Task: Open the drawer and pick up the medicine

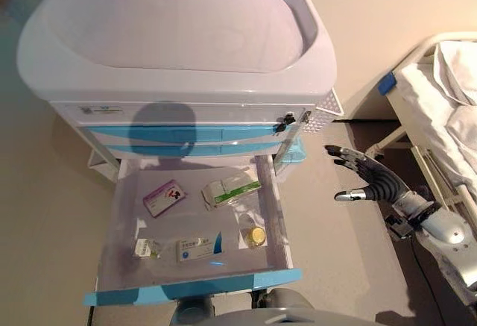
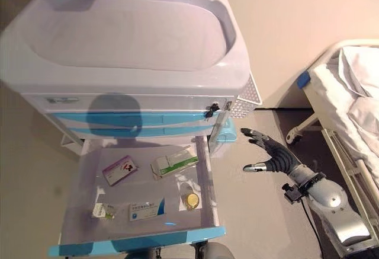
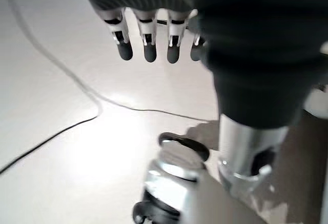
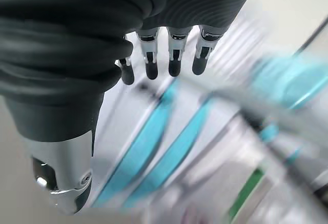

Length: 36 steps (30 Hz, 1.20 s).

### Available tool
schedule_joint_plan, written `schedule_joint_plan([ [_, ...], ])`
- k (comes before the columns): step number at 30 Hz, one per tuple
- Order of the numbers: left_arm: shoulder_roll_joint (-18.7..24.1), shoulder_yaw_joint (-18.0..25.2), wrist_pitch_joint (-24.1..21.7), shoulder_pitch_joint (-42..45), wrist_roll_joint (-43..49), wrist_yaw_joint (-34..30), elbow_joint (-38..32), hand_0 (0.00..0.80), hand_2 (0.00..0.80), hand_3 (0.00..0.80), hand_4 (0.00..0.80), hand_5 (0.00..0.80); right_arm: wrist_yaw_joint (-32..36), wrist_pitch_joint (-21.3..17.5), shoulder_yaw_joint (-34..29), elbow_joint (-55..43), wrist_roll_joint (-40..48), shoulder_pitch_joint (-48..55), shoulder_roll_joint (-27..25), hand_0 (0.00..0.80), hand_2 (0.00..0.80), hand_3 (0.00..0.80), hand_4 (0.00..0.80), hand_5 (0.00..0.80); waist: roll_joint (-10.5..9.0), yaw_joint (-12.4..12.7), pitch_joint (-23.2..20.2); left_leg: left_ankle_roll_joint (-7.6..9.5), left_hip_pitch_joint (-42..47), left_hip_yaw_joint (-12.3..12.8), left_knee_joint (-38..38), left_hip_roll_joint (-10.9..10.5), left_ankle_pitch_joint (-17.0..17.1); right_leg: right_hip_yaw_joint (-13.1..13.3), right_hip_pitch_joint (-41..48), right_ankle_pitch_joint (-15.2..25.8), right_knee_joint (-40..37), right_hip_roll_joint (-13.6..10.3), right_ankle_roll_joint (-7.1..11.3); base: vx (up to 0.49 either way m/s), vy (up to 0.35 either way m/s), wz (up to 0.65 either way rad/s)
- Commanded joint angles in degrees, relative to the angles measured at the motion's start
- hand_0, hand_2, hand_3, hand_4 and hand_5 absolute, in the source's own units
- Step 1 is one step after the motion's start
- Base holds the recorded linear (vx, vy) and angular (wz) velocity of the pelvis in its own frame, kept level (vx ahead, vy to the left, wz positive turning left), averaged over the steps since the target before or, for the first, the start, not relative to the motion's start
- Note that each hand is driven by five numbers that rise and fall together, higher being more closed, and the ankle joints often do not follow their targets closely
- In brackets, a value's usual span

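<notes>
Medicine boxes (image 1: 232,190) lie exposed in the pulled-out drawer (image 1: 277,214), right hand (image 1: 370,180) spread empty beside it, ready to reach in.

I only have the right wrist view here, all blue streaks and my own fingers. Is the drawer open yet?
Observer: Yes. The bottom drawer is pulled out, with medicine packs lying inside.
Operator: Where is my right hand relative to it?
Observer: The right hand hangs open in the air beside the drawer's right side, touching nothing.
Operator: What lies nearest that side?
Observer: A small yellow-capped bottle near the drawer's right wall, with a green-and-white box behind it.
Operator: And the left hand?
Observer: The left hand shows only in its wrist view, open over bare floor.
</notes>
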Motion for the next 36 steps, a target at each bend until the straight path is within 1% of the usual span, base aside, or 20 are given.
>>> schedule_joint_plan([
  [1, 0.83, 1.27, 0.75, 0.21, 2.38, -1.7, 2.27, 0.0, 0.0, 0.0, 0.0, 0.0, 3.53, 0.86, 6.49, -2.97, 7.96, -8.52, -2.4, 0.0, 0.0, 0.0, 0.0, 0.0, -2.18, 2.89, 0.5, 0.6, -1.54, -1.28, -1.27, -2.96, 1.03, -1.01, -2.78, 4.79, 0.45, -1.76, 3.9, 0.017, -0.03, 0.28],
  [4, 0.51, 0.85, 0.91, 0.55, 2.52, -2.01, 2.37, 0.0, 0.0, 0.0, 0.0, 0.0, 2.64, 1.23, 10.22, -1.91, 7.65, -12.73, -2.12, 0.0, 0.0, 0.0, 0.0, 0.0, -2.13, 3.3, 0.62, 0.47, -1.73, -1.63, -1.08, -2.98, 1.13, -1.73, -2.56, 4.81, 0.24, -1.81, 3.86, 0.02, -0.039, 0.27],
  [5, 0.21, 0.26, 1.0, 0.73, 2.41, -2.2, 2.35, 0.0, 0.0, 0.0, 0.0, 0.0, 2.09, 1.23, 14.17, -1.48, 5.91, -17.89, -1.58, 0.0, 0.0, 0.0, 0.0, 0.0, -2.03, 3.96, 0.79, 0.36, -1.98, -2.06, -0.96, -3.04, 1.3, -2.32, -2.35, 4.86, 0.02, -1.84, 3.85, 0.012, -0.027, 0.23],
  [6, 0.2, 0.28, 1.0, 0.73, 2.41, -2.2, 2.34, 0.0, 0.0, 0.0, 0.0, 0.0, 2.08, 1.22, 14.21, -1.46, 5.91, -17.93, -1.57, 0.0, 0.0, 0.0, 0.0, 0.0, -2.03, 3.92, 0.79, 0.36, -1.98, -2.07, -0.96, -3.04, 1.3, -2.33, -2.35, 4.86, 0.02, -1.84, 3.85, 0.007, -0.048, 0.26],
  [7, 0.2, -0.42, 1.1, 0.67, 2.38, -1.98, 2.25, 0.0, 0.0, 0.0, 0.0, 0.0, 0.75, 1.41, 17.2, 0.17, 3.95, -21.9, 1.28, 0.0, 0.0, 0.0, 0.0, 0.0, -1.76, 4.95, 1.17, 0.32, -2.33, -2.72, -1.02, -3.13, 1.58, -3.02, -2.3, 4.92, -0.15, -1.88, 3.79, -0.005, -0.022, 0.24],
  [8, 0.19, -0.32, 1.1, 0.68, 2.38, -1.97, 2.25, 0.0, 0.0, 0.0, 0.0, 0.0, 0.73, 1.36, 17.4, 0.3, 3.93, -22.12, 1.35, 0.0, 0.0, 0.0, 0.0, 0.0, -1.79, 4.82, 1.18, 0.31, -2.33, -2.76, -1.03, -3.14, 1.59, -3.06, -2.28, 4.92, -0.16, -1.88, 3.79, -0.007, -0.039, 0.22],
  [9, 0.3, -0.8, 1.13, 0.7, 2.33, -1.69, 2.27, 0.0, 0.0, 0.0, 0.0, 0.0, -0.4, 1.34, 19.36, 1.55, 2.32, -24.97, 4.56, 0.0, 0.0, 0.0, 0.0, 0.0, -1.5, 5.53, 1.5, 0.37, -2.53, -3.23, -1.12, -3.23, 1.78, -3.49, -2.23, 4.92, -0.2, -1.98, 3.78, -0.002, -0.017, 0.19],
  [10, 0.3, -0.72, 1.13, 0.7, 2.33, -1.69, 2.27, 0.0, 0.0, 0.0, 0.0, 0.0, -0.41, 1.3, 19.51, 1.66, 2.29, -25.13, 4.64, 0.0, 0.0, 0.0, 0.0, 0.0, -1.53, 5.44, 1.51, 0.37, -2.52, -3.25, -1.12, -3.24, 1.79, -3.52, -2.22, 4.91, -0.2, -1.99, 3.78, -0.016, -0.033, 0.18],
  [11, 0.31, -1.16, 1.15, 0.49, 2.16, -1.22, 2.05, 0.0, 0.0, 0.0, 0.0, 0.0, -2.17, 1.46, 21.17, 3.88, -0.32, -27.06, 8.89, 0.0, 0.0, 0.0, 0.0, 0.0, -1.11, 6.2, 2.09, 0.44, -2.89, -3.79, -1.11, -3.39, 1.88, -3.88, -2.34, 4.91, -0.17, -2.15, 3.76, -0.02, -0.021, 0.13],
  [13, 0.31, -1.44, 1.1, 0.28, 1.84, -0.76, 1.83, 0.0, 0.0, 0.0, 0.0, 0.0, -3.86, 1.64, 22.58, 6.58, -3.54, -28.83, 13.02, 0.0, 0.0, 0.0, 0.0, 0.0, -0.68, 6.64, 2.53, 0.5, -3.33, -4.21, -0.99, -3.54, 1.99, -4.33, -2.53, 4.95, -0.18, -2.32, 3.77, -0.021, -0.017, 0.22],
  [14, 0.33, -1.38, 1.1, 0.28, 1.84, -0.76, 1.83, 0.0, 0.0, 0.0, 0.0, 0.0, -3.88, 1.59, 22.66, 6.69, -3.58, -28.94, 13.11, 0.0, 0.0, 0.0, 0.0, 0.0, -0.71, 6.58, 2.54, 0.5, -3.34, -4.22, -0.98, -3.55, 1.99, -4.35, -2.52, 4.95, -0.18, -2.33, 3.77, -0.02, -0.01, 0.2],
  [15, 0.25, -1.81, 0.97, -0.08, 1.57, -0.24, 1.53, 0.0, 0.0, 0.0, 0.0, 0.0, -5.49, 1.49, 24.0, 9.82, -8.24, -30.86, 16.54, 0.0, 0.0, 0.0, 0.0, 0.0, -0.29, 7.14, 2.97, 0.59, -3.69, -4.69, -0.85, -3.69, 2.07, -4.64, -2.68, 4.99, -0.17, -2.46, 3.71, -0.011, -0.007, 0.08],
  [16, 0.27, -1.76, 0.97, -0.08, 1.56, -0.24, 1.53, 0.0, 0.0, 0.0, 0.0, 0.0, -5.52, 1.42, 24.08, 9.95, -8.3, -30.96, 16.64, 0.0, 0.0, 0.0, 0.0, 0.0, -0.32, 7.09, 2.99, 0.59, -3.69, -4.7, -0.83, -3.69, 2.06, -4.65, -2.67, 4.98, -0.16, -2.47, 3.71, -0.024, -0.018, 0.11],
  [17, 0.02, -2.21, 0.87, -0.68, 0.39, 0.2, 0.69, 0.0, 0.0, 0.0, 0.0, 0.0, -8.25, 1.76, 24.81, 13.92, -14.23, -32.23, 20.33, 0.0, 0.0, 0.0, 0.0, 0.0, 0.19, 7.64, 3.49, 0.66, -4.06, -5.13, -0.71, -3.81, 2.24, -5.05, -2.82, 4.96, -0.07, -2.6, 3.66, -0.014, -0.012, 0.12],
  [20, 0.13, -2.28, 0.89, -1.42, -0.64, 0.65, 0.17, 0.0, 0.0, 0.0, 0.0, 0.0, -10.02, 1.97, 25.11, 17.33, -19.06, -32.73, 23.52, 0.0, 0.0, 0.0, 0.0, 0.0, 0.56, 7.92, 3.96, 0.65, -4.47, -5.6, -0.57, -3.94, 2.47, -5.5, -2.98, 4.87, 0.1, -2.76, 3.56, -0.021, -0.012, 0.14],
  [21, 0.09, -2.75, 0.88, -1.99, -1.54, 1.25, -0.11, 0.0, 0.0, 0.0, 0.0, 0.0, -12.91, 2.19, 24.6, 23.04, -23.61, -32.6, 26.63, 0.0, 0.0, 0.0, 0.0, 0.0, 0.92, 8.25, 4.28, 0.69, -4.83, -6.24, -0.57, -4.1, 2.68, -5.93, -3.05, 4.81, 0.21, -2.93, 3.49, -0.011, -0.009, 0.11],
  [23, 0.16, -2.99, 1.21, -2.32, -1.69, 1.58, 0.11, 0.0, 0.0, 0.0, 0.0, 0.0, -15.07, 1.9, 24.9, 25.66, -31.01, -34.12, 27.67, 0.0, 0.0, 0.0, 0.0, 0.0, 1.13, 8.23, 4.43, 0.75, -5.12, -6.73, -0.61, -4.26, 2.77, -6.23, -3.12, 4.75, 0.22, -3.05, 3.42, -0.009, -0.005, 0.13],
  [24, 0.17, -2.96, 1.21, -2.34, -1.7, 1.58, 0.12, 0.0, 0.0, 0.0, 0.0, 0.0, -15.13, 1.85, 24.94, 25.75, -31.1, -34.18, 27.75, 0.0, 0.0, 0.0, 0.0, 0.0, 1.12, 8.19, 4.45, 0.75, -5.13, -6.75, -0.6, -4.27, 2.77, -6.26, -3.13, 4.74, 0.24, -3.06, 3.42, -0.005, 0.002, 0.19],
  [27, 0.04, -4.01, 1.0, -2.99, -1.41, 1.7, -0.22, 0.0, 0.0, 0.0, 0.0, 0.0, -20.24, 1.93, 26.73, 31.96, -47.0, -37.19, 27.86, 0.0, 0.0, 0.0, 0.0, 0.0, 1.67, 8.19, 5.08, 0.83, -5.74, -7.06, -0.4, -4.42, 2.78, -6.28, -3.68, 4.77, 0.6, -3.16, 3.46, -0.023, 0.008, 0.13],
  [36, -0.33, -5.42, 0.71, -3.68, -2.34, 2.49, -0.44, 0.0, 0.0, 0.0, 0.0, 0.0, -21.29, 3.88, 29.67, 39.88, -54.17, -40.88, 32.24, 0.0, 0.0, 0.0, 0.0, 0.0, 2.13, 8.52, 5.82, 1.03, -6.51, -7.75, -0.23, -4.68, 2.92, -6.14, -4.5, 4.86, 0.92, -3.39, 3.26, 0.0, 0.0, 0.0],
])
